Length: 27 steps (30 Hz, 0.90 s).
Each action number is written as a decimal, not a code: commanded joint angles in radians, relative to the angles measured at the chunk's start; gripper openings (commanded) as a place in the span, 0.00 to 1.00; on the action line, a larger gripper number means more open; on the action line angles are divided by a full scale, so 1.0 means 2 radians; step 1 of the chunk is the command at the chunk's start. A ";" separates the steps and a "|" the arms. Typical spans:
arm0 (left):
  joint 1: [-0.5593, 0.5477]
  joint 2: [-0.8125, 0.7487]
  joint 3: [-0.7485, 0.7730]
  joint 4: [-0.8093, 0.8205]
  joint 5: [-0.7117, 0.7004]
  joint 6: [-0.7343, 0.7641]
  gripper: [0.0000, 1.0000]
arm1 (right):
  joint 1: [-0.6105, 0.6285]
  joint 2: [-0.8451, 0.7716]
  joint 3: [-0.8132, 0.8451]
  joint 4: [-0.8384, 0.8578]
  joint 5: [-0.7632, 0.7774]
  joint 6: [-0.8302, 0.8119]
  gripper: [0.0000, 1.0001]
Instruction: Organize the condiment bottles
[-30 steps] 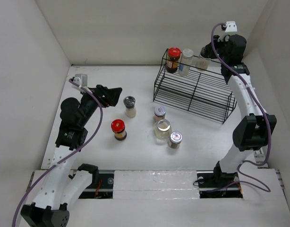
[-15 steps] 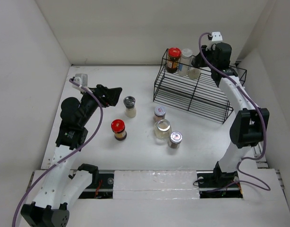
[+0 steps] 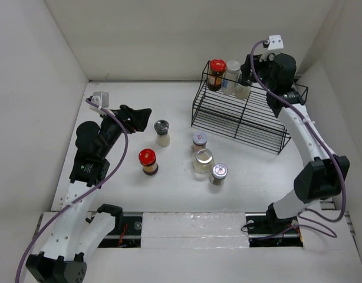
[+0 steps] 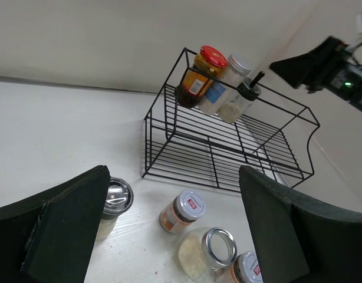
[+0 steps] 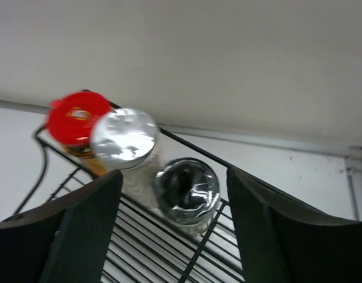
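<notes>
Three condiment bottles stand in a row on the upper shelf of the black wire rack: a dark red-lidded jar, a silver-lidded jar and a dark-capped shaker. My right gripper hovers open over that shaker, a gap on each side of its cap. On the table stand a grey-capped shaker, a red-lidded jar, an orange-labelled jar, a clear jar and a small silver-lidded jar. My left gripper is open and empty, left of the grey-capped shaker.
The rack's lower shelf holds nothing. White walls close in the table at the back and both sides; the rack sits near the back right corner. The right arm reaches over the rack's right end.
The right gripper swung left along the rack's upper shelf with the dark-capped shaker, set it beside the silver-lidded jar and opened. The left arm has stayed put.
</notes>
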<state>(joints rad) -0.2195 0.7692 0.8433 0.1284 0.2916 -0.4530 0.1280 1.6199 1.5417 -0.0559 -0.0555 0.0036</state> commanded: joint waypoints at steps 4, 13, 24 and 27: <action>0.002 -0.008 0.015 -0.013 -0.054 0.001 0.82 | 0.101 -0.047 -0.034 0.049 -0.087 -0.032 0.42; 0.002 -0.024 0.025 -0.049 -0.137 -0.008 0.74 | 0.296 0.087 -0.055 0.098 -0.169 -0.032 0.90; 0.002 -0.030 0.020 -0.043 -0.126 -0.008 0.74 | 0.332 0.186 0.028 0.049 -0.080 -0.057 0.99; 0.002 -0.025 0.020 -0.043 -0.121 -0.008 0.74 | 0.333 0.195 0.028 0.049 -0.070 -0.057 0.99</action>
<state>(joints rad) -0.2195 0.7280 0.8516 0.0097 0.0425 -0.4622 0.7864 1.9968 1.5585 0.0505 -0.2424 -0.1017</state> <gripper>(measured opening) 0.748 0.994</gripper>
